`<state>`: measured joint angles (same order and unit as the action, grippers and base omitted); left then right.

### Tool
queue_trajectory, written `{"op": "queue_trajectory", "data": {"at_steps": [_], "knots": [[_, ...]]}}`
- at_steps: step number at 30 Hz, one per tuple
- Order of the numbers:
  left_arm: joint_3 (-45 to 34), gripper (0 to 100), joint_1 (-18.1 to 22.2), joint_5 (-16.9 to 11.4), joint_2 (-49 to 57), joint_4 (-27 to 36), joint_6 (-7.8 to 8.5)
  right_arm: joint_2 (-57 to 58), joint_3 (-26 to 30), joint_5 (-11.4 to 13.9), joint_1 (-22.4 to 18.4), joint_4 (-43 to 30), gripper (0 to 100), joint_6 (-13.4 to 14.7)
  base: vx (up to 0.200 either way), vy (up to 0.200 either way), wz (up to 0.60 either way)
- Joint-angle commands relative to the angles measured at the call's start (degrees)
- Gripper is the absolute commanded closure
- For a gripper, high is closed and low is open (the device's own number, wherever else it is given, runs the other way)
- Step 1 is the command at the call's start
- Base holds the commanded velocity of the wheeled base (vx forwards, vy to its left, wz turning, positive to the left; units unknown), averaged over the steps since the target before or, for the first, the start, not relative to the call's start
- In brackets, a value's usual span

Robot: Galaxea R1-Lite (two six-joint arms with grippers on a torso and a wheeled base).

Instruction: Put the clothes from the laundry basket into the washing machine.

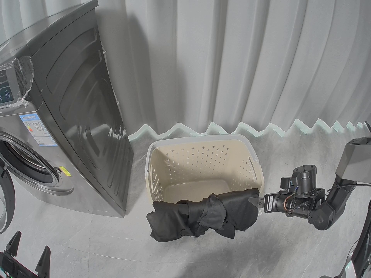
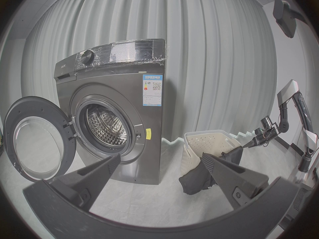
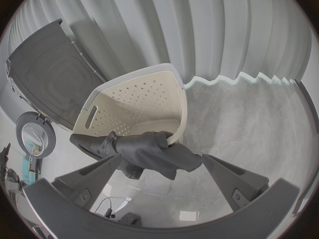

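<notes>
Nearest me, at 7 o'clock in the head view, sits the left gripper, its dark jaws spread apart and holding nothing. In the middle stands the cream perforated plastic laundry basket with a white rim. The crumpled black garment hangs over its 6 o'clock rim, most of it spilling outside. The right gripper is at the garment's 3 o'clock, its tips touching the edge of the cloth. The grey front-loading washing machine stands at the basket's 9 o'clock.

From the left wrist I see the machine's round door swung wide and the steel drum bare, with the basket just beside the machine's side panel.

From the right wrist the jaws are wide apart, one on each side of the garment's near end, not yet pinching it.

I judge the step in hand to be the first grasp. I'd push in a little deeper so the jaws close on the thick bunched fold rather than the thin hem. Then I'd lift straight up until the cloth clears the rim, since a sideways pull could drag or tip the light basket. The tails hang long, so I'd carry it high toward the drum
</notes>
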<state>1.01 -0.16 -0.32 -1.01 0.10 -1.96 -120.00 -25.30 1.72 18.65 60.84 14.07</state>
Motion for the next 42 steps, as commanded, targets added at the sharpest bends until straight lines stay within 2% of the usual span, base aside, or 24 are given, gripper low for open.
{"op": "queue_trajectory", "data": {"at_steps": [1, 9, 19, 23, 25, 26, 33, 38, 42], "knots": [[-0.8, 0, 0.0, 0.0, 1.0, 0.0, -0.06, -5.2, -3.1, 0.0, 0.1, 0.1, 0, 0.5, 0.0, 0.0, 0.0], [-0.8, 0, 0.0, 0.0, 1.0, 0.0, -0.06, -9.5, -7.5, 0.0, 1.7, 0.1, 0, 3.1, 0.0, 0.0, 0.0], [-0.8, 0, 0.0, 0.1, 1.0, 0.0, -0.06, -13.2, -12.6, -0.1, 2.6, -0.1, 0, 3.9, 0.0, 0.0, 0.0], [-0.8, 0, 0.0, 0.1, 1.0, 0.0, -0.06, -13.2, -13.1, -2.0, 2.8, -0.1, 0, 3.9, 0.0, 0.0, 0.0], [-0.8, 0, 0.0, 0.0, 1.0, 0.0, -0.06, -13.4, -13.1, -2.0, 2.8, 0.1, 0, 4.0, 0.0, 0.0, 0.0], [-0.8, 0, 0.0, 0.1, 1.0, 0.0, -0.06, -13.4, -13.2, -2.0, 2.8, 0.1, 100, 4.3, 0.0, 0.0, 0.0], [-0.8, 0, 0.0, 0.0, 1.0, 0.0, -0.06, -13.3, -12.5, -2.0, 3.3, 0.1, 100, 4.9, 0.0, 0.0, 0.0], [-0.8, 0, 0.0, 0.1, 1.0, 0.0, -0.06, -12.4, -11.0, -2.1, 5.1, 0.0, 100, 7.2, 0.0, 0.0, 0.0], [-0.8, 0, 0.0, 0.1, 1.0, 0.0, -0.06, -11.0, -8.5, -2.0, 6.7, 0.2, 100, 7.6, 0.0, 0.0, 0.0]]}}
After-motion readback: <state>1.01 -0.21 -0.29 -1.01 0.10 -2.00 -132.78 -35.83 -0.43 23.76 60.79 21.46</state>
